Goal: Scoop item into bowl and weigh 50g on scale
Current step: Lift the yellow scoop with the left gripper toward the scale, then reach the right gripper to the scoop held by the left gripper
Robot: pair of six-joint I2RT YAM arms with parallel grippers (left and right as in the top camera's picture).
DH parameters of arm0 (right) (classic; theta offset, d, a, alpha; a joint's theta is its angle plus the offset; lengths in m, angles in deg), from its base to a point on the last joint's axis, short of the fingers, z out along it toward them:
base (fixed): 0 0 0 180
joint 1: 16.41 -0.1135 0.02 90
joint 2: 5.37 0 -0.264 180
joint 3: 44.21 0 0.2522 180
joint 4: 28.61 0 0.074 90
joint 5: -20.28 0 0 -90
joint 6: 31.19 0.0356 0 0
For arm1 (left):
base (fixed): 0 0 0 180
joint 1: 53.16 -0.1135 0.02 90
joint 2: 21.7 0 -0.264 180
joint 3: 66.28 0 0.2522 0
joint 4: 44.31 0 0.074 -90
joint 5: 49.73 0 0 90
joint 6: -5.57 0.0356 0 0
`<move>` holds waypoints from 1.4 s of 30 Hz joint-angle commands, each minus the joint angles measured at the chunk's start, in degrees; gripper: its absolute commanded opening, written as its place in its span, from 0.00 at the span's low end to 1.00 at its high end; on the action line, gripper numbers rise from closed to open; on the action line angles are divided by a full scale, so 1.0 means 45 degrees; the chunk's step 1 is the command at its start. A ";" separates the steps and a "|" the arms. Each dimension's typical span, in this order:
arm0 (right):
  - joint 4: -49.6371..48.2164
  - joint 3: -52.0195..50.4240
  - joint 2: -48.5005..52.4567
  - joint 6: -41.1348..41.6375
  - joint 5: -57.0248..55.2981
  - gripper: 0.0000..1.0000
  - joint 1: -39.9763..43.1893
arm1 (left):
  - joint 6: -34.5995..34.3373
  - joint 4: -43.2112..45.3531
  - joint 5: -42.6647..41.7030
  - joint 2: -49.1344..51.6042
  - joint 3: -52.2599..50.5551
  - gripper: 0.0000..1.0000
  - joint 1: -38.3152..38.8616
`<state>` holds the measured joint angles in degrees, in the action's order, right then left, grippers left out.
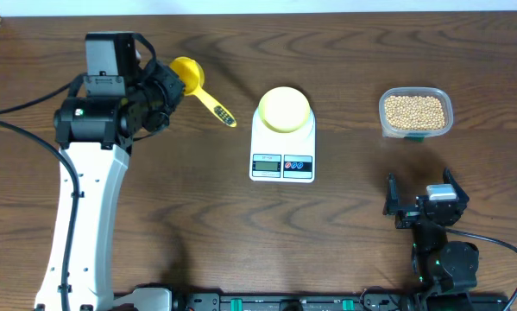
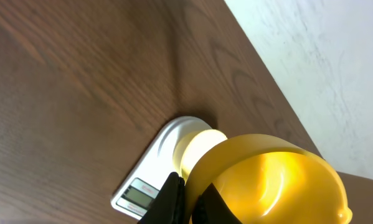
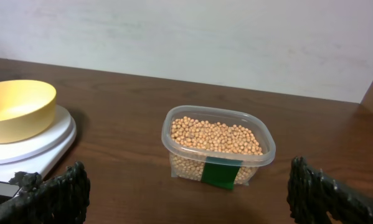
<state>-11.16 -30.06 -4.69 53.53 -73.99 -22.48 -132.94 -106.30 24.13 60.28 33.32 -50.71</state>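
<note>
While L jaws pinch scoop point(image 1: 189, 76), R jaws wide open

Soft, even light falls from above: the white scale point(image 1: 282, 142) is bright but not blown out, with faint shadows beside it on the dark table point(image 1: 344, 242). In the left wrist view the yellow scoop point(image 2: 273, 186) in front of the scale is blurred, with a pale glare patch; the bowl point(image 2: 198, 146) on the scale looks washed out. In the right wrist view the tub point(image 3: 217, 146) right of the scale is sharp, the dark fingers point(image 3: 55, 193) soft.
</note>
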 commanded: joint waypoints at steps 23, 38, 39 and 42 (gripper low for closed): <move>-0.0155 -0.0015 -0.0087 -0.0131 0.0452 0.99 0.0053 | -0.0646 -0.1938 0.0699 0.0107 -0.0126 0.07 0.0345; -0.0044 0.2443 0.2127 0.1690 0.4872 0.99 0.0053 | 0.0967 -0.1472 0.0729 0.0185 -0.0185 0.07 0.0345; 0.0165 0.2968 0.2633 0.1690 0.5051 0.99 0.0053 | 0.0967 -0.1457 0.0729 0.0185 -0.0185 0.07 0.0345; 0.0733 0.4726 0.4420 0.1681 0.5134 0.99 0.0058 | 0.0967 -0.1190 0.0690 0.0185 -0.0185 0.07 0.0345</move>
<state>-8.87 -15.53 9.98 59.89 -54.12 -22.48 -130.01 -112.58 26.90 60.65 33.10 -49.29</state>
